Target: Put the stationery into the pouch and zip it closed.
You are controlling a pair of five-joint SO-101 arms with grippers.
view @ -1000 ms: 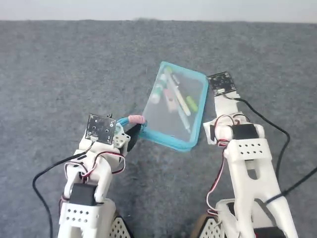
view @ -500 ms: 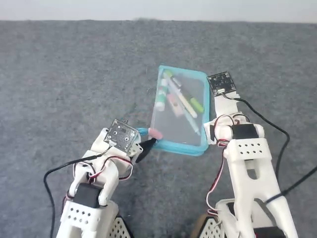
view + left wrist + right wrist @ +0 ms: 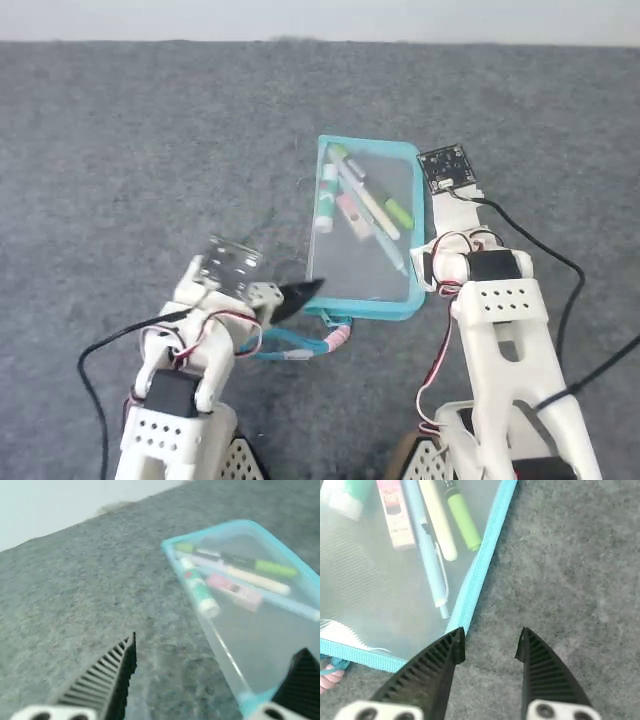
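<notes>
The clear pouch (image 3: 362, 268) with a teal border lies flat on the grey mat in the high view. Inside it are a white tube with a green cap (image 3: 324, 196), a pink item (image 3: 351, 214), a yellow pen (image 3: 372, 207), a blue pen (image 3: 388, 248) and a green marker (image 3: 398, 212). Its blue strap with a pink end (image 3: 300, 346) lies loose on the mat by the near edge. My left gripper (image 3: 217, 647) is open at the pouch's near left corner (image 3: 312, 312), holding nothing. My right gripper (image 3: 491, 632) is open over the mat, just beside the pouch's right edge (image 3: 479, 570).
Grey mat (image 3: 130, 150) covers the table all around the pouch, with a pale wall (image 3: 320, 18) along the far edge. Both arm bases (image 3: 500, 400) stand at the near edge. Black cables (image 3: 560, 262) hang beside the right arm.
The left gripper let go of the strap, which now lies on the mat in front of the pouch. The pouch has swung round to lie squarer. The right arm kept still.
</notes>
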